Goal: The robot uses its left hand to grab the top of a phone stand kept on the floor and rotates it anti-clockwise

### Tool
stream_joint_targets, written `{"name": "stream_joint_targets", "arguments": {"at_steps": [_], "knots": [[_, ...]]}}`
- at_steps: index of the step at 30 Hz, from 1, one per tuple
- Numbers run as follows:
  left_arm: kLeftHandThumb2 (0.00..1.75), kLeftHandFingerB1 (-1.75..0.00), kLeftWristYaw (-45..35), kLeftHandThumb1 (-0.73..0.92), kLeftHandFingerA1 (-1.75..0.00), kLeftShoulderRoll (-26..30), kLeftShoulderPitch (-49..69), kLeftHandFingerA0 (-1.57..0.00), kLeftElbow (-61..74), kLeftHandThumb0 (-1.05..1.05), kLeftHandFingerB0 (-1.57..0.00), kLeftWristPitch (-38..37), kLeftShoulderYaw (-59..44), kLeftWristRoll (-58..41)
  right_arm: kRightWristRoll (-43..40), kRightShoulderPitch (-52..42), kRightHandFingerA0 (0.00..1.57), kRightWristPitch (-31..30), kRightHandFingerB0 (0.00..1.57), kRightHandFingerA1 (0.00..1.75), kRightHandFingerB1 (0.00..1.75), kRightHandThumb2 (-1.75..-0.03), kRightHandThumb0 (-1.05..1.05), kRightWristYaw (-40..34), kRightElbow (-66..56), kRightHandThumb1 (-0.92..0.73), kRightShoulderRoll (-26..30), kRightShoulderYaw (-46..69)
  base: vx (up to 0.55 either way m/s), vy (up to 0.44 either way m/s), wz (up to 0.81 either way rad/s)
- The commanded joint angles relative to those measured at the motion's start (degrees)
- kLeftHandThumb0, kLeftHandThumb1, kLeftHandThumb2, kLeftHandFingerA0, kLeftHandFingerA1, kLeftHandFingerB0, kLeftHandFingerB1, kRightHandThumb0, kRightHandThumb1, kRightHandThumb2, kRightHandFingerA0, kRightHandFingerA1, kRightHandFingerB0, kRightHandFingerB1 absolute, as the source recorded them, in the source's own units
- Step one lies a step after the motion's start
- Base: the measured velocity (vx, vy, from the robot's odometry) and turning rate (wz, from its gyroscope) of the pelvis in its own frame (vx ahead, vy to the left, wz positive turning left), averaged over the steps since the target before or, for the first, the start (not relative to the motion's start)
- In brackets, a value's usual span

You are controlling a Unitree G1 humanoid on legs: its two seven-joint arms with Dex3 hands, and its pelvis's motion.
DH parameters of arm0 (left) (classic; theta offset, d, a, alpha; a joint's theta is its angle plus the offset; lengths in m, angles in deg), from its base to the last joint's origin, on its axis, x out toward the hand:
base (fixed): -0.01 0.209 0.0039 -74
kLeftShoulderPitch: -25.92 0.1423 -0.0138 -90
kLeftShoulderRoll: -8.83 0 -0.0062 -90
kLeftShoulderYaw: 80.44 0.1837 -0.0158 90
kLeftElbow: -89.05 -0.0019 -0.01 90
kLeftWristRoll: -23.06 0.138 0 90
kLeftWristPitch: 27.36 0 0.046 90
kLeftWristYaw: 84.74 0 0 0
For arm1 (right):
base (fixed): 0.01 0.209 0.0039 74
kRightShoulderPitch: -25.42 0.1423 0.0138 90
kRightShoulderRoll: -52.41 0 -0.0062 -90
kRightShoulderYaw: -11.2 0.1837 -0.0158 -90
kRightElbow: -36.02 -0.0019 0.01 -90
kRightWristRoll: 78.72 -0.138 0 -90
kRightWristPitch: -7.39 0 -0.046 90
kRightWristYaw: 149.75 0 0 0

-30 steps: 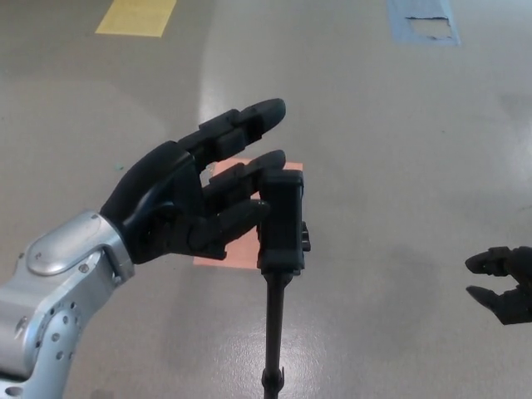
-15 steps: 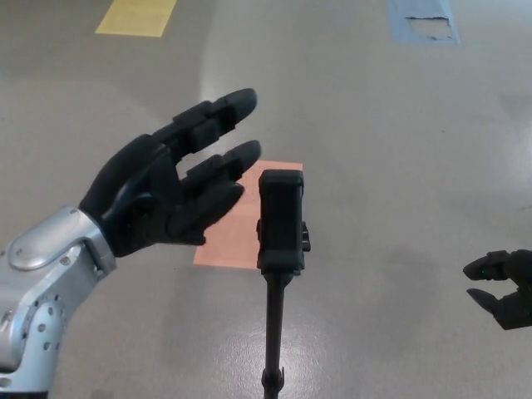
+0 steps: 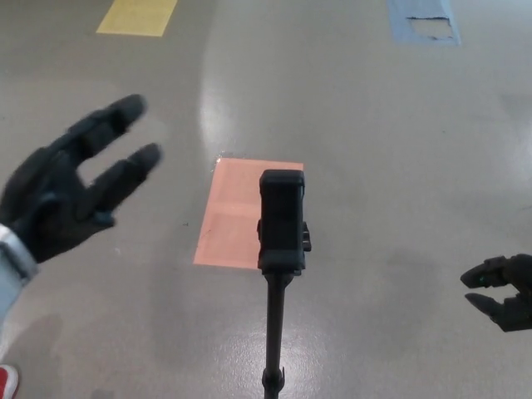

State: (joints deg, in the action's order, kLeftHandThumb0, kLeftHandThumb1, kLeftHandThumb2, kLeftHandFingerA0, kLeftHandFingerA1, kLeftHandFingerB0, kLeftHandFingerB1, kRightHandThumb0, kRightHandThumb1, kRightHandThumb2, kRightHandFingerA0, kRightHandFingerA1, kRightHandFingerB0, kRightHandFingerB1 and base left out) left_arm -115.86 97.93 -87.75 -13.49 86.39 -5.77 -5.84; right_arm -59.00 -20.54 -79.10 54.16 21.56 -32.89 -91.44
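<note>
Grey floor (image 3: 374, 166) marked with an orange patch (image 3: 237, 208). The phone stand (image 3: 281, 223) is shown upright at centre; the left hand (image 3: 71, 191) is held open, well apart from it. Right hand (image 3: 503, 291): fingers parted, empty.

One phone stand (image 3: 281, 221) stands on the floor (image 3: 399, 166). Two black robot hands show: the left hand (image 3: 71, 191) and the right hand (image 3: 503, 291). Three coloured patches mark the floor: one orange patch (image 3: 237, 208), one yellow patch (image 3: 137, 17) and one blue patch (image 3: 422, 21).
</note>
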Motion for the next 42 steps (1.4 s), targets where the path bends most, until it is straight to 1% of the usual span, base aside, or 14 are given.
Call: {"name": "stream_joint_targets", "arguments": {"at_steps": [1,2,7,8,9,10,14,15,18,27,33,35,36,42], "knots": [[0.82,-0.23,2.9,0.44,-0.23,0.7,0.4,-0.02,-10.7,-0.66,-0.01,-8.7,-1.7,4.4,-0.6,-3.8,0.27,0.2,0.2,0.33,0.28,-0.66,-0.59,0.1,-0.1,-0.87,0.6,0.6,0.0,0.0,0.0],[0.82,-0.26,4.5,0.45,-0.41,0.3,0.6,-0.08,-13.7,-0.67,0.0,-10.2,-1.8,5.5,-0.4,-4.4,0.29,0.4,0.21,0.33,0.28,-0.66,-0.6,0.0,-0.1,-0.87,0.6,0.5,0.0,0.0,0.0],[0.82,-0.27,10.2,0.48,-0.39,0.0,1.1,-0.02,-24.2,-0.62,-0.01,-15.1,-2.0,9.0,-0.9,-6.9,0.29,0.9,0.22,0.33,0.28,-0.66,-0.58,0.2,-0.3,-0.87,0.6,1.0,0.0,0.0,0.0],[0.66,-0.2,11.3,0.65,-0.26,0.3,1.4,-0.09,-28.6,-0.56,-0.07,-17.2,-2.3,9.6,-0.4,-7.9,0.29,1.2,0.21,0.33,0.28,-0.66,-0.58,-0.2,-0.4,-0.88,0.6,0.4,0.0,0.0,0.0],[0.66,-0.2,11.6,0.65,-0.26,0.4,1.4,-0.09,-29.8,-0.56,-0.07,-17.8,-2.4,9.8,-0.2,-8.1,0.29,1.2,0.21,0.33,0.28,-0.66,-0.58,-0.3,-0.5,-0.88,0.7,0.3,0.0,0.0,0.0],[1.0,-0.47,14.8,0.51,-0.47,1.5,2.1,-0.01,-32.5,-0.3,0.0,-20.8,0.1,13.9,0.2,-8.8,0.31,1.6,0.21,0.33,0.28,-0.66,-0.58,-0.6,-0.5,-0.88,0.8,-0.1,0.0,0.0,0.0],[0.98,-0.47,20.9,0.51,-0.47,5.1,3.4,-0.02,-38.5,-0.27,0.0,-26.4,8.1,24.2,-0.5,-11.2,0.31,1.5,0.21,0.34,0.28,-0.65,-0.57,-0.6,-0.7,-0.87,0.3,0.5,0.0,0.0,0.0],[0.61,-0.22,21.6,0.6,-0.35,5.7,3.5,-0.23,-39.7,-0.39,-0.09,-27.3,9.5,25.6,-0.7,-11.8,0.3,1.6,0.21,0.34,0.28,-0.65,-0.57,-0.7,-0.7,-0.87,0.1,0.7,0.0,0.0,0.0],[0.65,-0.29,23.0,0.52,-0.41,7.1,3.3,-0.24,-43.7,-0.4,-0.09,-28.9,13.0,28.4,-1.1,-13.4,0.31,2.0,0.22,0.34,0.29,-0.66,-0.56,-1.0,-0.9,-0.87,-0.1,1.0,0.0,0.0,0.0],[0.66,-0.32,25.8,0.54,-0.39,8.9,1.9,-0.22,-50.5,-0.4,-0.12,-32.0,18.5,31.0,-1.5,-14.6,0.29,2.8,0.23,0.33,0.29,-0.66,-0.56,-0.4,-1.5,-0.88,0.8,1.6,0.0,0.0,0.0],[0.68,-0.36,26.5,0.54,-0.43,10.1,2.6,-0.35,-53.1,-0.43,-0.2,-34.4,23.4,34.0,-0.6,-15.5,0.31,3.6,0.23,0.35,0.29,-0.65,-0.57,-0.5,-1.8,-0.87,1.0,0.9,0.0,0.0,0.0],[0.71,-0.37,24.4,0.56,-0.43,10.6,2.5,-0.34,-54.4,-0.45,-0.23,-33.7,25.0,34.4,-0.4,-16.0,0.31,3.2,0.22,0.34,0.29,-0.66,-0.56,-0.8,-1.8,-0.87,0.9,0.8,0.0,0.0,0.0],[0.61,-0.31,23.6,0.65,-0.37,10.8,2.7,-0.4,-55.0,-0.38,-0.27,-33.7,25.7,34.5,-0.3,-16.4,0.31,2.6,0.22,0.33,0.29,-0.66,-0.57,-1.1,-1.8,-0.87,0.7,0.6,0.0,0.0,0.0],[0.61,-0.33,20.1,0.68,-0.36,11.8,3.1,-0.44,-57.3,-0.41,-0.35,-32.5,33.2,39.4,0.1,-19.6,0.31,3.9,0.22,0.34,0.29,-0.65,-0.57,-1.2,-1.9,-0.87,1.0,0.2,0.0,0.0,0.0]]}}
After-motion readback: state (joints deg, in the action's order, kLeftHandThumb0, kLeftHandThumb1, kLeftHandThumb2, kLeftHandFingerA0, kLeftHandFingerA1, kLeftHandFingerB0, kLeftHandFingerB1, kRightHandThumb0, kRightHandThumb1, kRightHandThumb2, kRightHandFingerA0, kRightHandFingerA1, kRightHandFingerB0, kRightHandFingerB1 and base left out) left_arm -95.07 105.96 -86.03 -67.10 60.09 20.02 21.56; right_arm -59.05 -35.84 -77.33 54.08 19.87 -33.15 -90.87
